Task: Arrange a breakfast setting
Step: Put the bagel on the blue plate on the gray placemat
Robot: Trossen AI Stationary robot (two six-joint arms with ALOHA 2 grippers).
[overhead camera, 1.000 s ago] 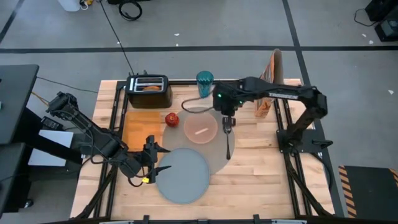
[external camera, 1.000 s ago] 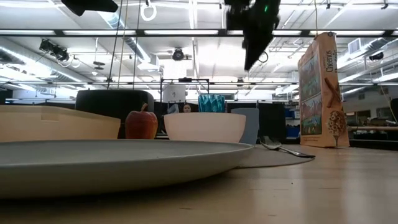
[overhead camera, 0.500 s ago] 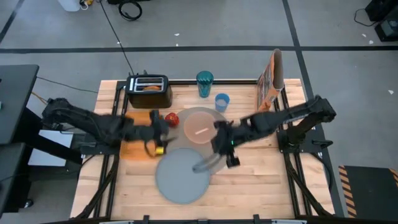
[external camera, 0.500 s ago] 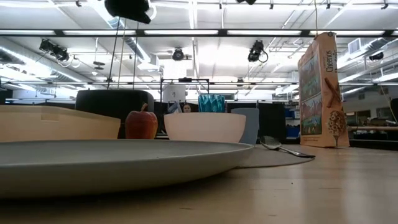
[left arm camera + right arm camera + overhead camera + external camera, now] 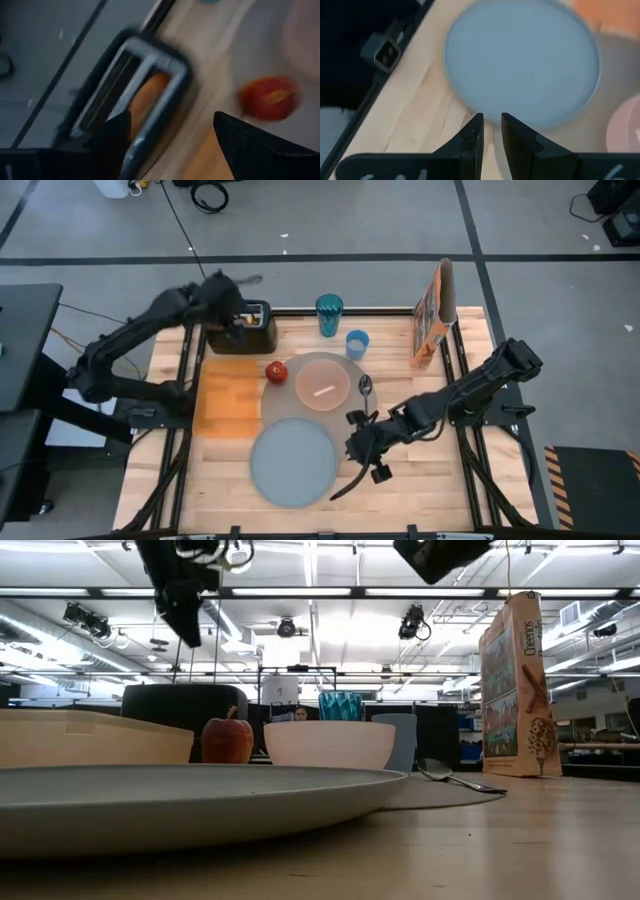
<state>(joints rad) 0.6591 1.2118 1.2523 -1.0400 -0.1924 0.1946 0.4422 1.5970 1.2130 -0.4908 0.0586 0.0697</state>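
The grey plate (image 5: 292, 462) lies at the near middle and overlaps the large grey mat (image 5: 345, 420). On the mat stand the pink bowl (image 5: 322, 385) and the metal spoon (image 5: 366, 385). The red apple (image 5: 277, 371), the light-blue cup (image 5: 357, 343) and the orange cereal box (image 5: 435, 315) stand around it. The bagel (image 5: 147, 97) sticks up from a slot of the black toaster (image 5: 240, 328). My left gripper (image 5: 171, 117) is open above the toaster. My right gripper (image 5: 491, 122) hangs by the plate's right rim, its fingers a narrow gap apart and empty.
A teal glass (image 5: 329, 312) stands at the far edge between the toaster and the cereal box. An orange board (image 5: 225, 395) lies left of the mat. Bare wood shows at the near right (image 5: 420, 480). Black frame rails run along the table's sides.
My left gripper has swung from the plate's left rim up and toward the far edge, over the toaster. My right gripper has left the spoon and gone toward the near edge, down beside the plate's right rim. The spoon stays on the mat.
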